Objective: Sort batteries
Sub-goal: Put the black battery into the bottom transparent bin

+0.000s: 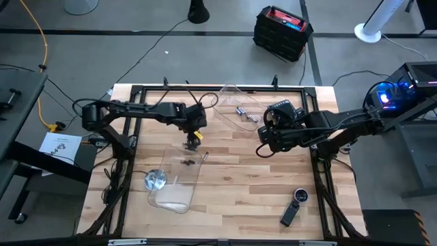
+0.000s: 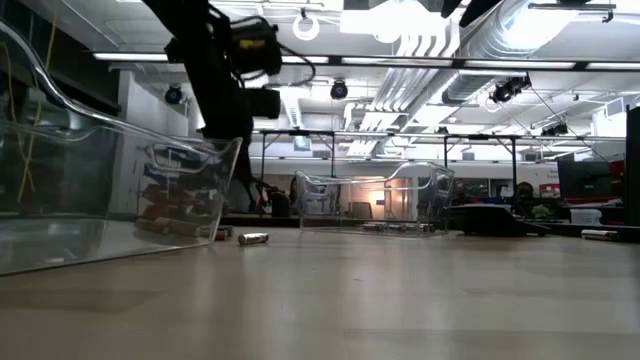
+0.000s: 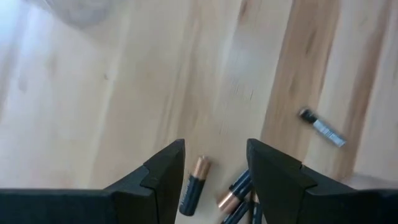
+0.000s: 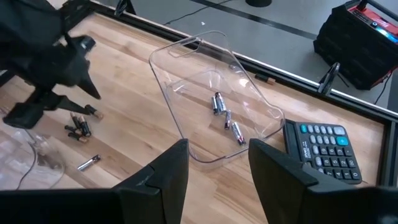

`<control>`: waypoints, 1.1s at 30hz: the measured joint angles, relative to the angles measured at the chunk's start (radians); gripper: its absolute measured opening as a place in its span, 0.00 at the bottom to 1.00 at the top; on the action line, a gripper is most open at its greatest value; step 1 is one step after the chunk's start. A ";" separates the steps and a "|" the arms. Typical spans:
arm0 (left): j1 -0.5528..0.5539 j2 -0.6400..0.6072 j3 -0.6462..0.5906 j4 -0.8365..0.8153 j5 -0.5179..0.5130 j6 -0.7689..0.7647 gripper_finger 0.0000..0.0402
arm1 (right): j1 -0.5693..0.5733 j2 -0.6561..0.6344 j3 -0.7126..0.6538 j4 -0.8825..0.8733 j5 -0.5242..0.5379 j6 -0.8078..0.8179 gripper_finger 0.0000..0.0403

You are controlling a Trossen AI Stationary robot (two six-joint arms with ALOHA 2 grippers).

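High view: left tool (image 1: 193,141) hangs over the wooden counter (image 1: 259,184), just above a small cluster of dark batteries (image 1: 187,162) lying at the far end of the near clear tray (image 1: 176,179). Left wrist view confirms fingers released, w/ a gap between them; a dark battery with copper end (image 3: 193,186) lies directly below the gap, and more dark cells (image 3: 235,196) lie beside the right-hand finger. Nothing is grasped. One silvery battery (image 1: 203,156) lies loose on the counter, just beside the cluster and outside the tray; low view shows it as a single cell (image 2: 253,238) near the tray wall.

Right tool (image 1: 262,145) hovers mid-counter, near the far clear tray (image 1: 235,109), fingers released and empty per right wrist view (image 4: 217,165). Approx. three silvery batteries (image 1: 246,115) lie inside that far tray, close together.

Other items:
- Round shiny metal dish (image 1: 155,180), touching the near tray's left side.
- Black oblong gadget (image 1: 292,207), near-right area of counter, well apart from both trays.
- Calculator (image 4: 322,149) w/ blue keys, beside the far tray in right wrist view.
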 joint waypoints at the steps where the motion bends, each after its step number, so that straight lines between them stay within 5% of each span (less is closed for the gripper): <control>1: 0.004 -0.010 0.002 0.001 -0.001 0.007 0.42 | 0.000 0.000 0.000 0.000 0.001 0.000 0.40; 16: 0.144 0.182 0.001 -0.080 0.156 0.059 0.42 | 0.000 0.000 0.000 0.008 0.004 0.000 0.40; 29: 0.105 0.201 0.001 -0.081 0.042 0.101 0.41 | 0.000 0.000 0.000 0.008 0.007 0.000 0.40; 33: 0.107 0.200 -0.010 -0.078 0.012 0.072 0.28 | 0.000 0.000 0.000 0.008 0.010 0.000 0.40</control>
